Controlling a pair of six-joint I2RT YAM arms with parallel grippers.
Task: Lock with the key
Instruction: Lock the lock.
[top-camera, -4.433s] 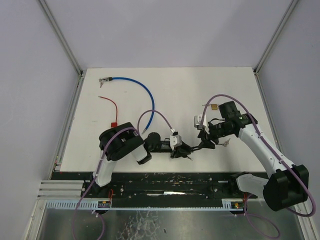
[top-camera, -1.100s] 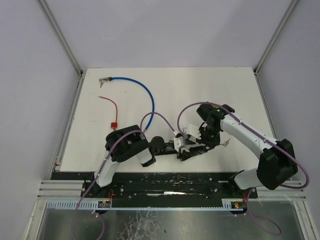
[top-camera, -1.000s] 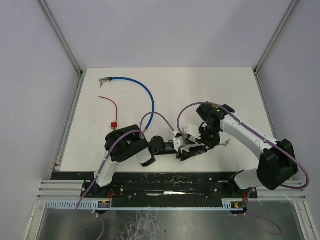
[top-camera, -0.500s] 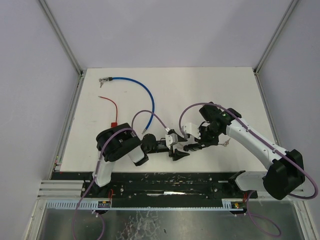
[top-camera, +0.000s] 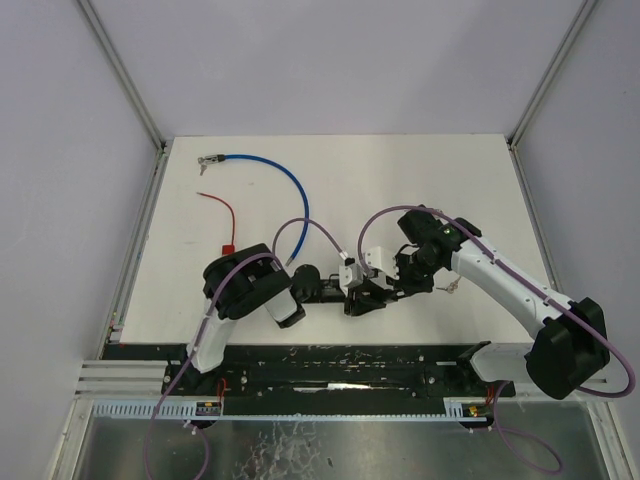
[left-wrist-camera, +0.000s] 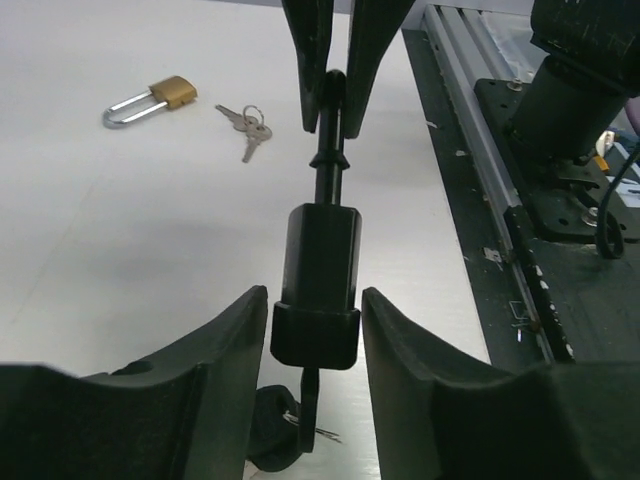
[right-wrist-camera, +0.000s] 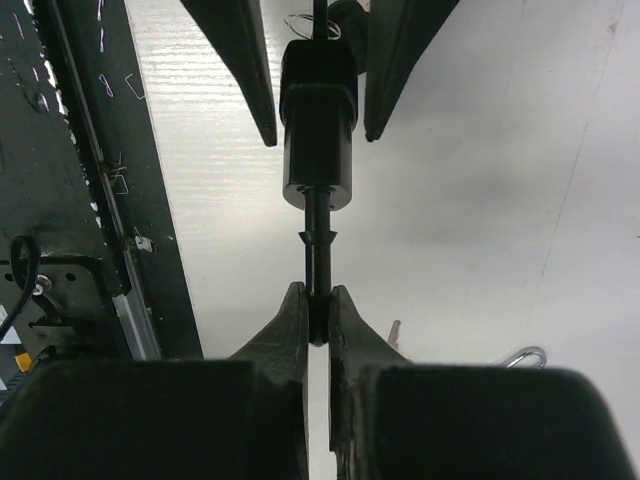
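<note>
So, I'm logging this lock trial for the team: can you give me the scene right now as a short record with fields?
left gripper: closing on the black cylindrical lock barrel
right gripper: shut on the thin black shaft entering the barrel's end
alignment: barrel and shaft in one line between the grippers
loose on white table: brass padlock; small silver keys beside it, apart
far left: blue cable, red cord
</note>
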